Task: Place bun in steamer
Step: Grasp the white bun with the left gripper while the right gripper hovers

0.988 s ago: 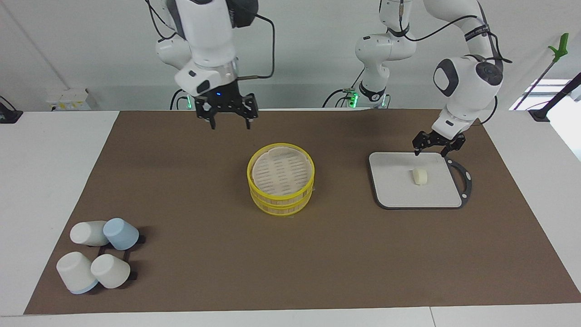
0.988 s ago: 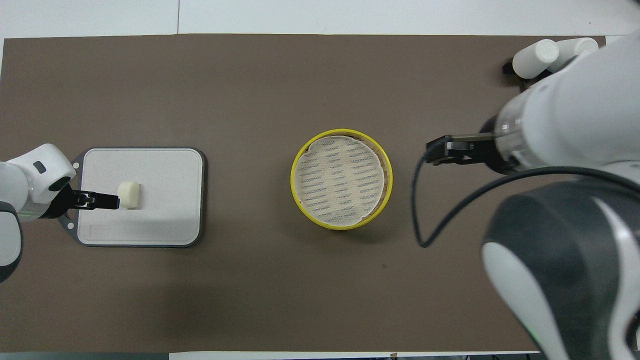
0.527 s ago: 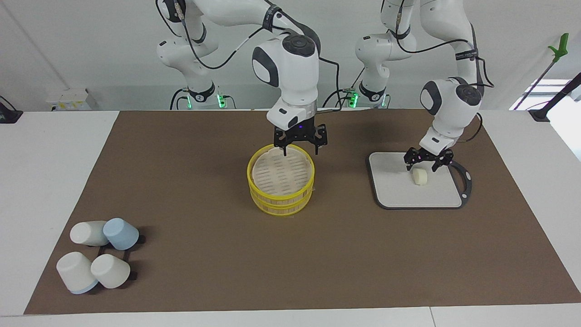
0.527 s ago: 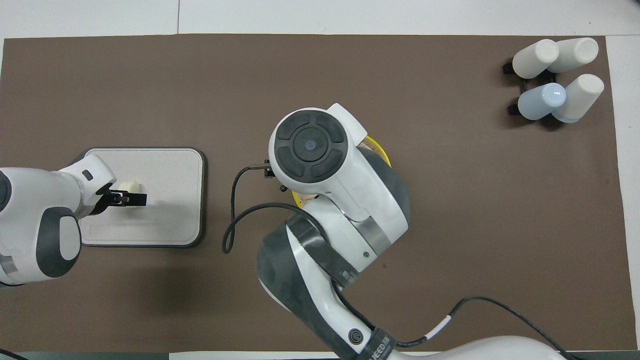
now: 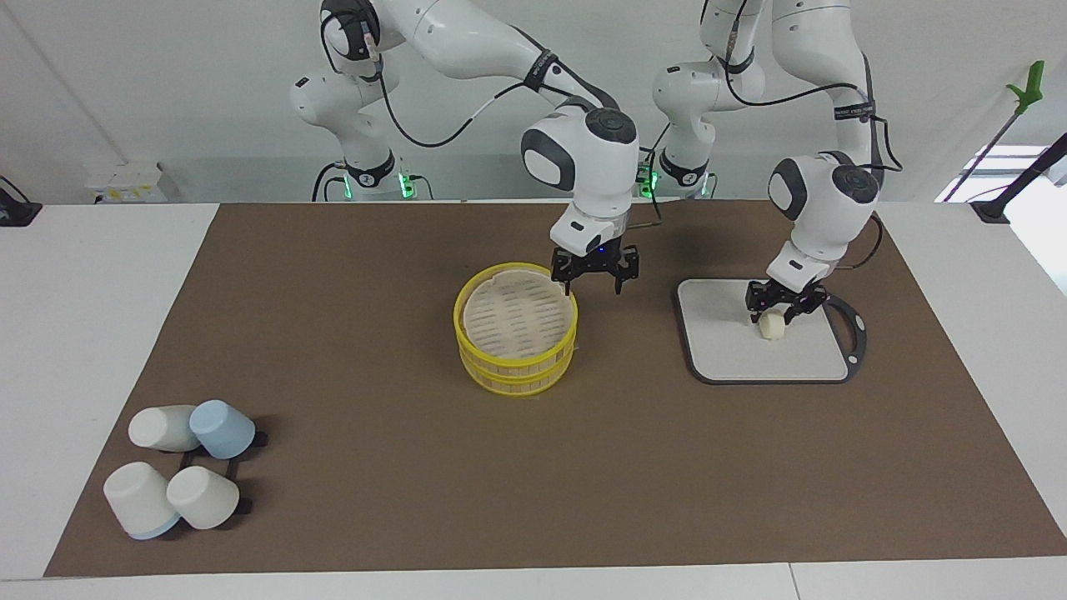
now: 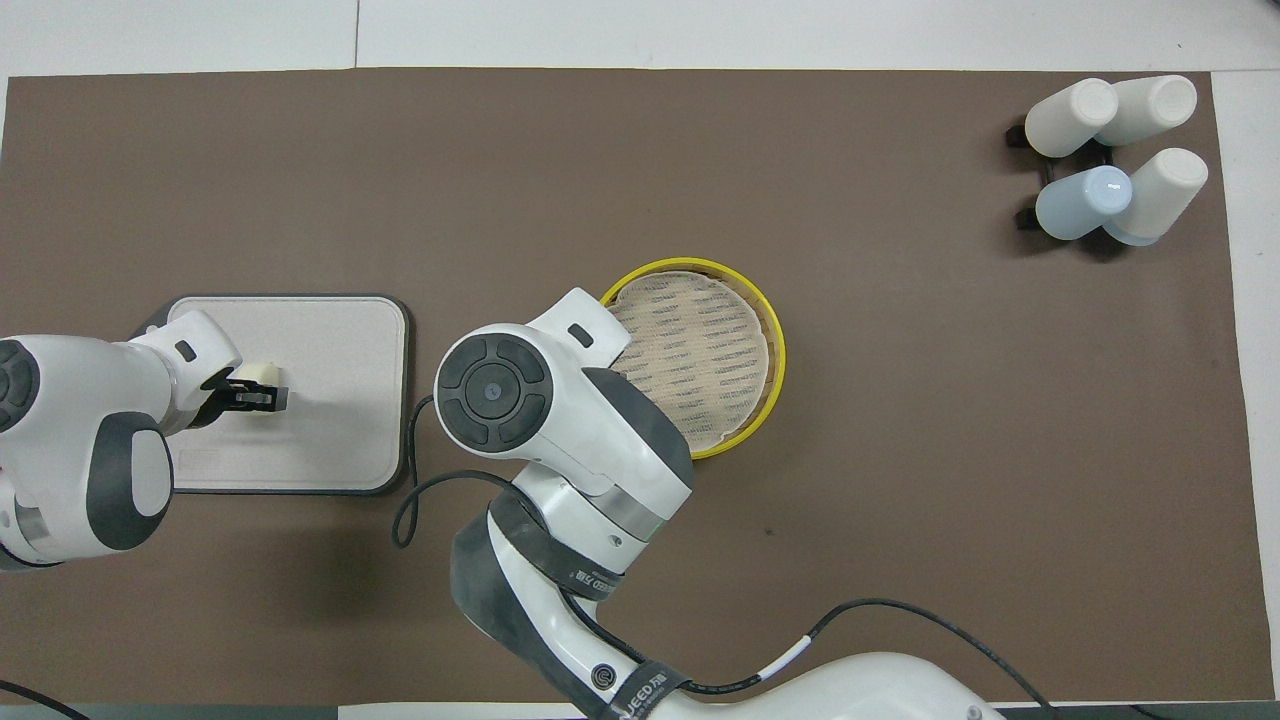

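Your left gripper (image 5: 779, 314) stood spread, straddling the bun (image 5: 772, 326) directly beneath | right gripper (image 5: 595, 275) spread beside steamer (image 5: 516, 327) rim | left nearer.

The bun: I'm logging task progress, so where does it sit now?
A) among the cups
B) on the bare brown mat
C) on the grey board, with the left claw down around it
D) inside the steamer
C: the bun lies on the grey board with the left claw lowered over it, fingers either side; the steamer has no lid on.
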